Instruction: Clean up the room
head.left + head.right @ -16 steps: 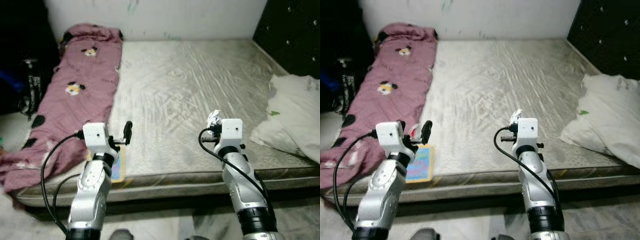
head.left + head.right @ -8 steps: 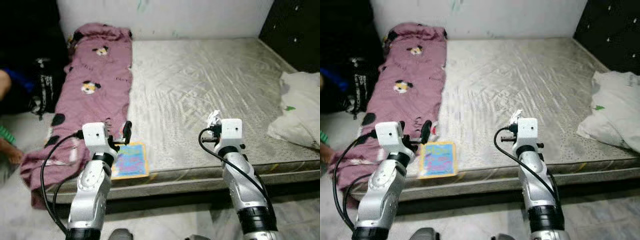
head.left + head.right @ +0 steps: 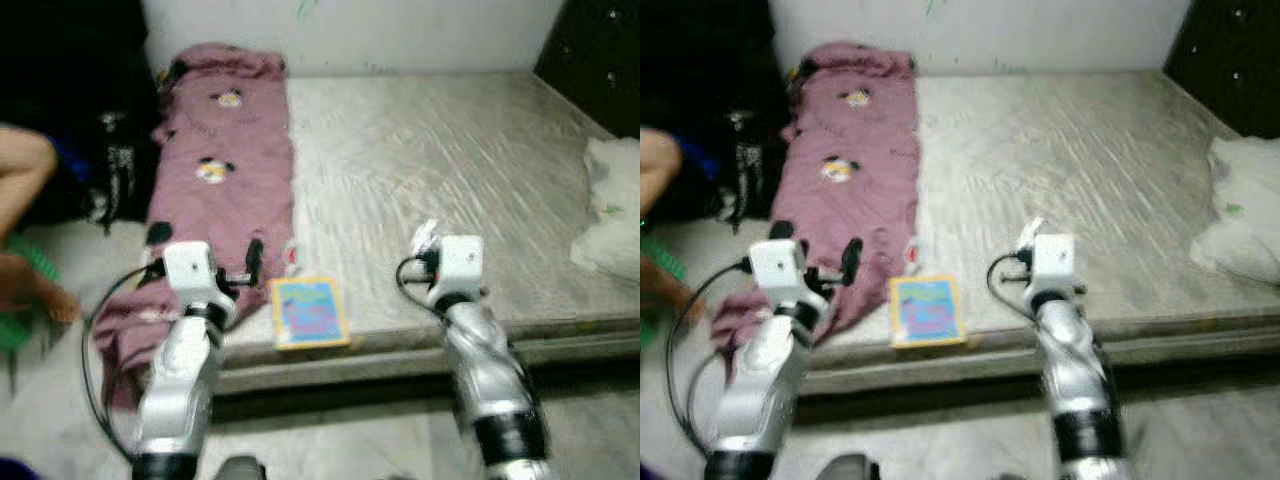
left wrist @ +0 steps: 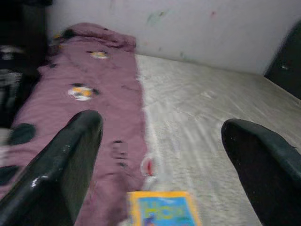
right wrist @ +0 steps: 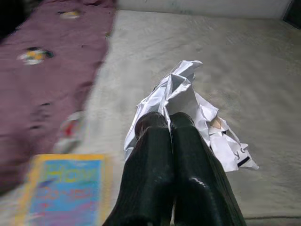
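Observation:
My right gripper [image 5: 164,123] is shut on a crumpled white paper [image 5: 188,101], held over the front edge of the grey mattress [image 3: 440,160]; the paper [image 3: 426,236] pokes up beside the wrist. My left gripper [image 4: 160,141] is open with nothing between its fingers, raised over the front left of the bed near the mauve blanket [image 3: 220,190]. A colourful book [image 3: 309,311] lies flat at the mattress's front edge, between the two arms. A small red and white wrapper [image 4: 147,165] lies by the blanket's edge.
A white pillow [image 3: 612,215] lies at the bed's right side. A person's leg [image 3: 25,165] and foot [image 3: 30,290] are at the left, beside a dark bag [image 3: 115,170]. Pale floor runs along the bed's front.
The camera has swung left and the picture is blurred: blanket, book and pillow all shifted right in view. Both arms keep their pose; the paper stays gripped.

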